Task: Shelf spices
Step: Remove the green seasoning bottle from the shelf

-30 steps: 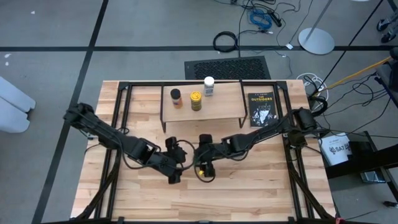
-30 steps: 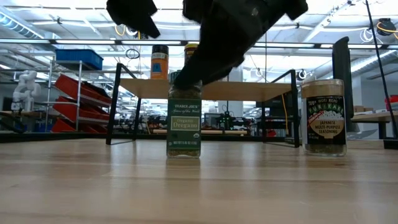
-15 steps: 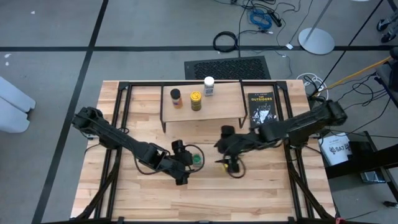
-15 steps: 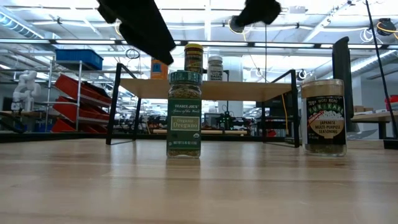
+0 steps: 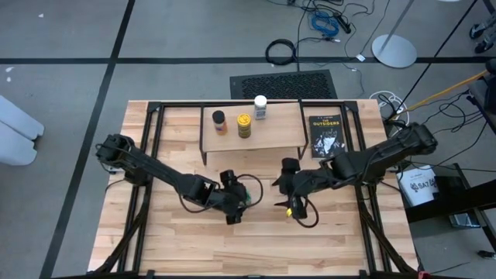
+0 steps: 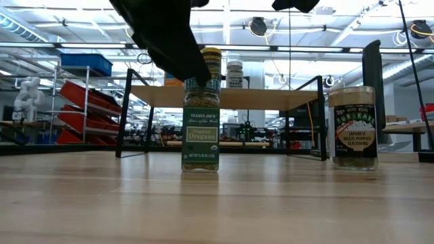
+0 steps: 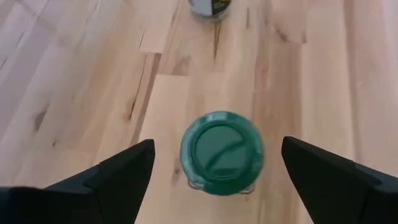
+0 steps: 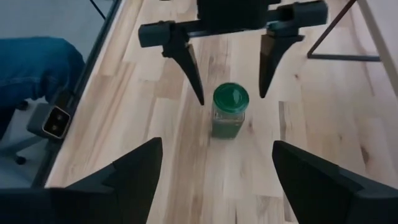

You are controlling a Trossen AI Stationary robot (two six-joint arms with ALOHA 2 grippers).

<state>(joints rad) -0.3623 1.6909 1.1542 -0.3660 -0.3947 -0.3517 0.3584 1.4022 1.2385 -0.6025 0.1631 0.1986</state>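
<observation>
The green-lidded oregano jar (image 6: pixel 201 132) (image 5: pixel 245 199) stands upright on its base mid-table. My left gripper (image 7: pixel 217 142) (image 5: pixel 235 203) is open above it, pointing down, one finger on each side of the lid (image 8: pixel 231 96) without touching. My right gripper (image 8: pixel 217 146) (image 5: pixel 288 200) is open to the jar's right, raised off the table. A tan-lidded seasoning jar (image 6: pixel 352 127) (image 7: pixel 211 6) stands right of the green one, hidden under my right arm in the high view. The shelf (image 5: pixel 271 132) carries the dark-lidded (image 5: pixel 219 120), yellow-lidded (image 5: pixel 244 124) and white-lidded (image 5: pixel 260 106) jars.
A black book (image 5: pixel 325 136) lies flat right of the shelf, near the table's far right corner. The shelf's right half (image 5: pixel 283 124) is bare board. Black frame rails (image 5: pixel 147 155) run along the table's left and right sides. A person's blue-jeaned leg (image 8: pixel 37 68) shows beyond the table edge.
My right gripper has come off the green-lidded jar's top, risen and moved toward the table's right edge. My left gripper has moved right to the jar and come down around its lid. The jar has stayed upright in place.
</observation>
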